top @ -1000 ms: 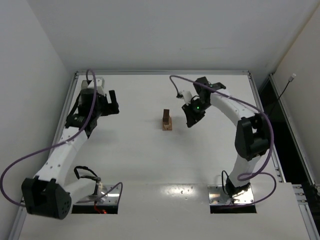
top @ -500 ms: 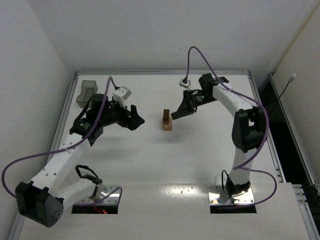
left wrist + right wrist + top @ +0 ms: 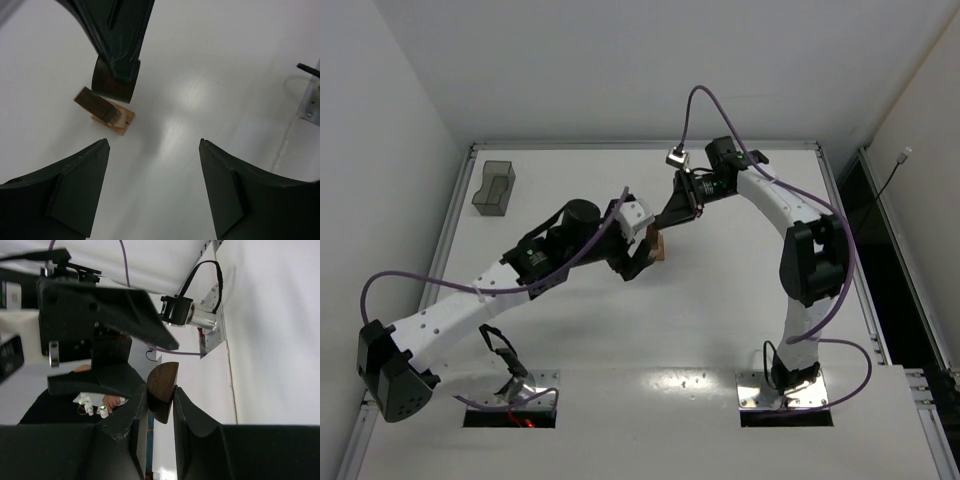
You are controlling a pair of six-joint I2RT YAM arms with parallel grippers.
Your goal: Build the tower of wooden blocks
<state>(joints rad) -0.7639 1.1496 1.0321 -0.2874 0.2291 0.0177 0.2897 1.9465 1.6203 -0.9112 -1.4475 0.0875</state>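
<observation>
The wood block tower (image 3: 658, 246) is a short stack at the table's middle. In the left wrist view it is a tan block (image 3: 117, 123) with a dark brown block (image 3: 95, 102) on top. My right gripper (image 3: 667, 220) is shut on a dark brown half-round block (image 3: 165, 380) and holds it high above the tower. That block also shows in the left wrist view (image 3: 111, 86). My left gripper (image 3: 152, 145) is open and empty. It sits high, just in front and left of the tower (image 3: 636, 260).
A translucent grey plastic bin (image 3: 494, 187) stands at the far left back corner. The left arm's forearm stretches diagonally from the near left to the centre. A raised rim runs along the table's back and sides.
My left arm swung from the bin at the far left to the centre, ending beside the tower. My right gripper moved left with the dark half-round block, ending over the tower.
</observation>
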